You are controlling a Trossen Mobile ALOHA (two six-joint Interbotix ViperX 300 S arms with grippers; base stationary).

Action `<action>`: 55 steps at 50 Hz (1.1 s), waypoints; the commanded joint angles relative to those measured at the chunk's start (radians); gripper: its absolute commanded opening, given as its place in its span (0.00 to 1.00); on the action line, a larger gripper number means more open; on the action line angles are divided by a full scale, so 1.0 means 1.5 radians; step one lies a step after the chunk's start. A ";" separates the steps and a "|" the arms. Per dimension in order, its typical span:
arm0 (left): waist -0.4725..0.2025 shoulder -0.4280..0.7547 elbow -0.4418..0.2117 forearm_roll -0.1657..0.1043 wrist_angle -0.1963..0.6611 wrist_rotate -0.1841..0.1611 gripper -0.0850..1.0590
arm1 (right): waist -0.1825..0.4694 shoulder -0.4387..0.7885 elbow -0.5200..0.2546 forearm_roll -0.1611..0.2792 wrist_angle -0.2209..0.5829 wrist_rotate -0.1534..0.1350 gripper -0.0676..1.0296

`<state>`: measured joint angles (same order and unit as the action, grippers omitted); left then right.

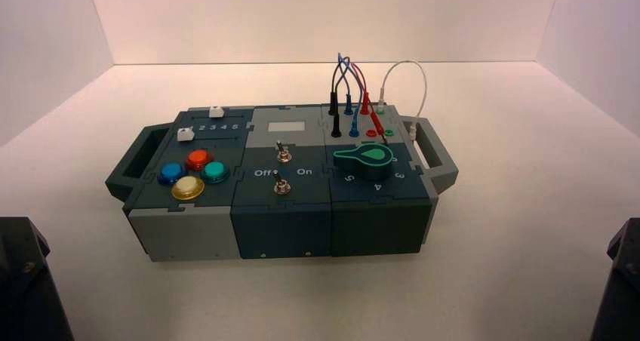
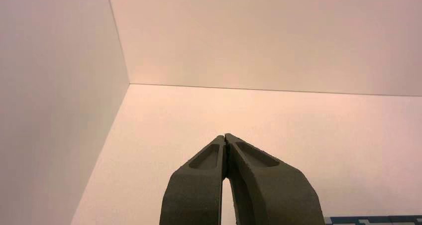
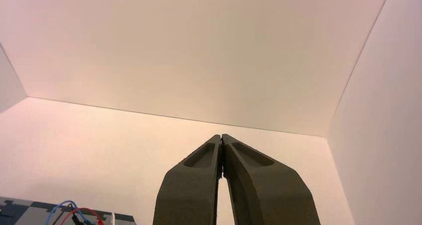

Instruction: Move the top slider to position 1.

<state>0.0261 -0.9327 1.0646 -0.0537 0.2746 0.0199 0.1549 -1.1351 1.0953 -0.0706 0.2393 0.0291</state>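
The top slider (image 1: 216,112) sits untouched; its track digits are readable.

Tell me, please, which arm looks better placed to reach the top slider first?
Probably the left. The top slider sits at the far left corner of the box. The left gripper and right gripper are both shut and parked clear of the box, so side alone decides it.
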 commanded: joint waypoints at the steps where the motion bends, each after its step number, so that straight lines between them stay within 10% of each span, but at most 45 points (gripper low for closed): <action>1: 0.003 0.003 -0.009 0.001 -0.007 0.003 0.05 | -0.003 0.005 -0.014 0.002 -0.007 0.003 0.04; 32: -0.016 0.096 -0.026 -0.002 0.055 0.002 0.05 | 0.022 0.096 -0.037 0.045 0.038 0.003 0.04; 55: -0.067 0.195 -0.061 -0.007 0.155 -0.001 0.05 | 0.247 0.301 -0.116 0.114 0.133 0.003 0.04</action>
<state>-0.0690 -0.6381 1.0017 -0.0629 0.5001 0.0169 0.4709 -0.7271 0.9802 0.0644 0.4341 0.0291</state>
